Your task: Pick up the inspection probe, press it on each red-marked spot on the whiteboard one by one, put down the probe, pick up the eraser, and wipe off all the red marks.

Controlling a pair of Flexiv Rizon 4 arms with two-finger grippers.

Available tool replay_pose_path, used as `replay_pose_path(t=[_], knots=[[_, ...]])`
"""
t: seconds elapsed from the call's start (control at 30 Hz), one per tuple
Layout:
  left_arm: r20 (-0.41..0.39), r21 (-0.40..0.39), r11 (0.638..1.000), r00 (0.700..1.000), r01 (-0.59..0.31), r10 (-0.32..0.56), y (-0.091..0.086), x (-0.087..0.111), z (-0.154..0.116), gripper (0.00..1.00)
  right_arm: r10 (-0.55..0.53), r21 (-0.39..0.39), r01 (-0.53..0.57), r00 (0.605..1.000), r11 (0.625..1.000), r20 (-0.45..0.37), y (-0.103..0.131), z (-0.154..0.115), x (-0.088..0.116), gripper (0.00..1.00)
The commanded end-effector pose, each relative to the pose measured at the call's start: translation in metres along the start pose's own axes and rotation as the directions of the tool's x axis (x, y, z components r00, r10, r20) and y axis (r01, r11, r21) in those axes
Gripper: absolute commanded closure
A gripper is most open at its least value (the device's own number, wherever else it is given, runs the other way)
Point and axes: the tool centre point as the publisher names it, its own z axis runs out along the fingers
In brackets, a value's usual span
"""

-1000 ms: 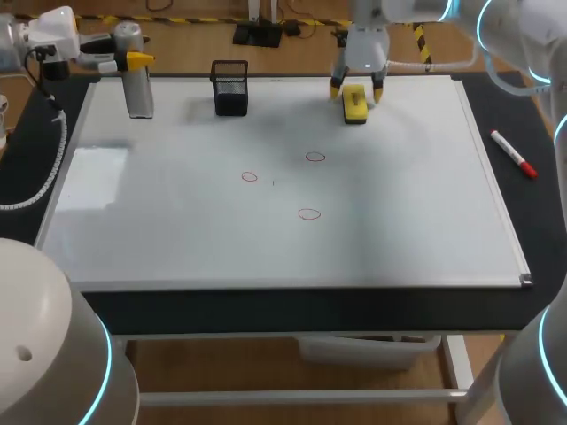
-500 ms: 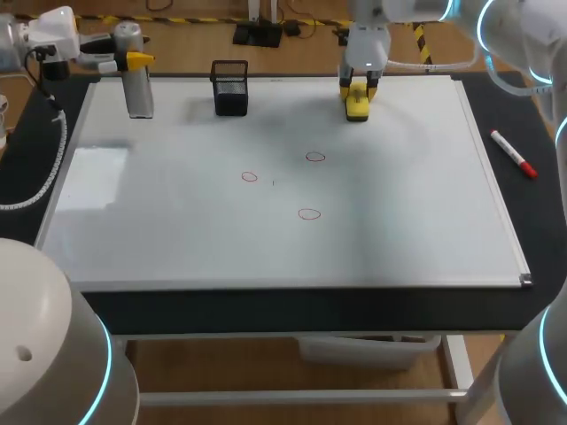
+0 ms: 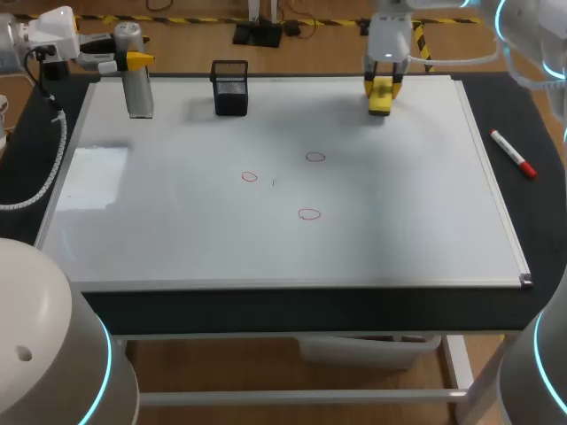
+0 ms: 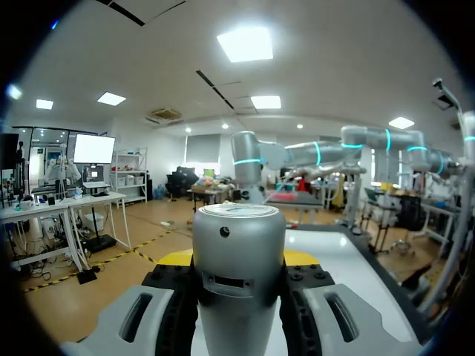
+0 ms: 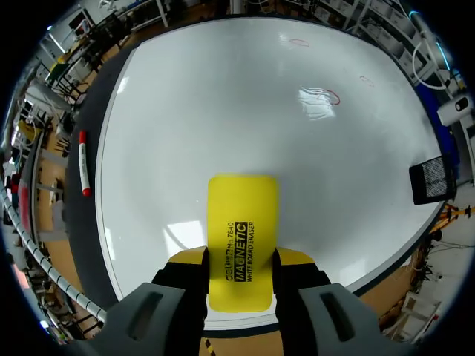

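In the head view the left gripper (image 3: 133,62) stands at the ten o'clock corner of the whiteboard (image 3: 416,230), clenched on the inspection probe (image 3: 139,93). The probe is a silver cylinder held upright, its lower end over the board's far left corner. The left wrist view shows the same grasp: the left gripper (image 4: 239,259) has a yellow tip pressed to each side of the probe (image 4: 239,245), whose flat round cap faces out.

At three o'clock of the probe, a black mesh pen cup (image 3: 230,87) stands on the board's far edge.

Three small red marks (image 3: 308,213) ring spots near the board's middle. One lies to the left, a second at about two o'clock of it, and the third at six o'clock of the second.

At the board's one o'clock edge the right gripper (image 3: 379,88) grips the yellow eraser (image 3: 379,97), fingers on its two long sides. In the right wrist view the eraser (image 5: 241,222) juts ahead between the tips of the right gripper (image 5: 239,259), with the whiteboard (image 5: 223,111) spread beyond it. Whether the eraser touches the board, I cannot tell.

A red-capped marker (image 3: 514,153) lies on the black table (image 3: 532,230) at the board's three o'clock side, just off its frame.
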Motion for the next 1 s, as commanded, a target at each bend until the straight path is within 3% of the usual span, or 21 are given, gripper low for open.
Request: replay_pose_path(t=[0.03,0.53,0.7,1.0], knots=[[0.004,0.000,1.000,1.000,-0.002,0.002,-0.001,0.001,0.000,1.00,0.026,0.181,-0.030,0.999,0.983,0.025,0.069,-0.025,0.034,1.00],[0.004,0.000,1.000,1.000,-0.002,0.002,-0.001,0.001,0.000,1.00,0.183,0.236,-0.194,0.981,0.952,0.070,0.110,-0.015,0.098,1.00],[0.004,0.000,1.000,1.000,-0.002,0.002,-0.001,0.001,0.000,1.00,0.217,0.250,-0.223,0.975,0.942,0.051,0.121,-0.012,0.116,1.00],[0.004,0.000,1.000,1.000,-0.002,0.002,-0.001,0.001,0.000,1.00,0.258,0.274,-0.257,0.966,0.927,0.036,0.134,-0.008,0.132,1.00]])
